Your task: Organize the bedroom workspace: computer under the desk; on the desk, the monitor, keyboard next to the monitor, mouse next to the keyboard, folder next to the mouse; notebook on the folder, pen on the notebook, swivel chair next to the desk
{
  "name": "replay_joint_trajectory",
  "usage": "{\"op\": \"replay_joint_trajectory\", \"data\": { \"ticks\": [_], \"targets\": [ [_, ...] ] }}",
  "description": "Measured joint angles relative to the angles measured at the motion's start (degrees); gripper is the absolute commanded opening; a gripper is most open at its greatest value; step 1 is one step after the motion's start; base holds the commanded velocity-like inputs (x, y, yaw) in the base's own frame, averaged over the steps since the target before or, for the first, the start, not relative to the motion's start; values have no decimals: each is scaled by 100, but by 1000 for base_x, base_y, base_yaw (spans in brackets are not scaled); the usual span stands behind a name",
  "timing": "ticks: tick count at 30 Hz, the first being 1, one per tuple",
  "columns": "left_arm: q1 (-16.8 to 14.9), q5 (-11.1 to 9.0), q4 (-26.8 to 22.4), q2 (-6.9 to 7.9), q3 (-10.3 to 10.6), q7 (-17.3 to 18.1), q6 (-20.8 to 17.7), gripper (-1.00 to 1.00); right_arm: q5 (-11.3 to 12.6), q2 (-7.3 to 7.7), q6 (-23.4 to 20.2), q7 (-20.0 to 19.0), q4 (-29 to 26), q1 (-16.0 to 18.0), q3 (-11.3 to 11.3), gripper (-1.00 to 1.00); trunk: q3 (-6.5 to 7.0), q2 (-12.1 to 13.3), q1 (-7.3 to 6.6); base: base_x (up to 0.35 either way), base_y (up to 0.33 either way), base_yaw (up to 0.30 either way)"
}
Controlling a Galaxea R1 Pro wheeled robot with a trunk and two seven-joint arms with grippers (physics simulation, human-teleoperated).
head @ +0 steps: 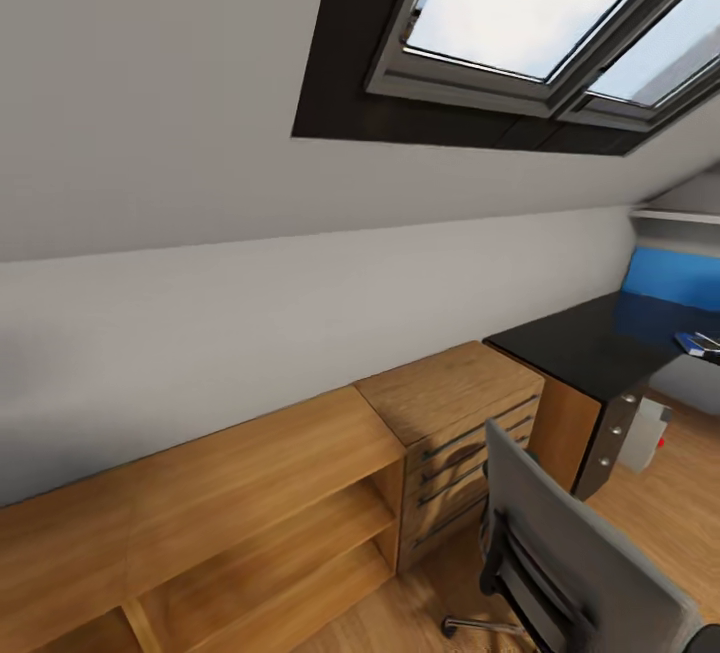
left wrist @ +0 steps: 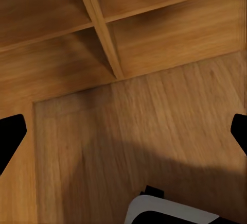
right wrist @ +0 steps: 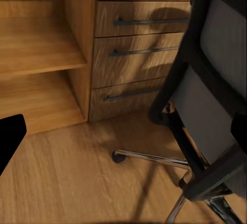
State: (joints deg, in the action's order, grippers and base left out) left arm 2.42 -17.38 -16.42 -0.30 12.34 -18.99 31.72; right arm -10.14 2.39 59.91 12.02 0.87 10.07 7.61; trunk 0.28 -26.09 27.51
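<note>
Grey upholstered swivel chair point(head: 580, 553) nearest, at lower right of head view, seen from behind: matte fabric back panel in a black frame, chrome leg ending in a small black caster. Seat hidden behind the backrest. Same chair point(right wrist: 216, 80) close before the right gripper point(right wrist: 123, 136), its metal star base bright against the floor.

Left gripper point(left wrist: 123, 136) spread wide, black fingertips point(left wrist: 9, 134) at opposite edges of its view, nothing between them, hanging over bare wooden floor point(left wrist: 144, 131) near the foot of the open shelving point(head: 250, 523). Right gripper likewise spread and empty, one dark fingertip point(right wrist: 9, 136) plain, the other partly lost against the chair.

Beyond the chair, chest of drawers point(head: 470, 433): light oak grain, slim dark bar handles. Right of it and farther off, desk point(head: 590, 343): glossy black top, blue back panel point(head: 670, 278) reflected in the sheen. Computer point(head: 645, 433) under the desk, boxy pale grey with a red button. Small flat blue item point(head: 693, 341) on the desk at far right, perhaps the folder, too small to confirm.

Sloped pale wall above, with dark-framed skylight point(head: 560, 3).

Step in hand, as judged: approach to the workspace, nothing grasped; computer apparently already in place. Next move likely calling for a turn of base and head to the right, to bring seat and desk top into view before choosing a grasp.
</note>
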Motion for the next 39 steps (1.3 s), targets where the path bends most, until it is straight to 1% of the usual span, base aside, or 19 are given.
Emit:
{"op": "replay_joint_trajectory", "data": {
  "ticks": [14, 21, 39],
  "targets": [
    [0, 0, 0, 0, 0, 0, 0, 100, 17, -41, 0, 38, 4, 0, -7, 100, 27, 0, 0, 0, 0, -259],
    [0, 0, 0, 0, 0, 0, 0, 100, 38, -120, -36, 60, 1, 0, -18, 100, 25, 0, 0, 0, 0, -261],
    [2, 3, 0, -8, 8, 0, 51, 100, 48, -133, -59, 65, 3, -1, -22, 100, -74, 4, 0, 0, 0, -193]
  ]
}}
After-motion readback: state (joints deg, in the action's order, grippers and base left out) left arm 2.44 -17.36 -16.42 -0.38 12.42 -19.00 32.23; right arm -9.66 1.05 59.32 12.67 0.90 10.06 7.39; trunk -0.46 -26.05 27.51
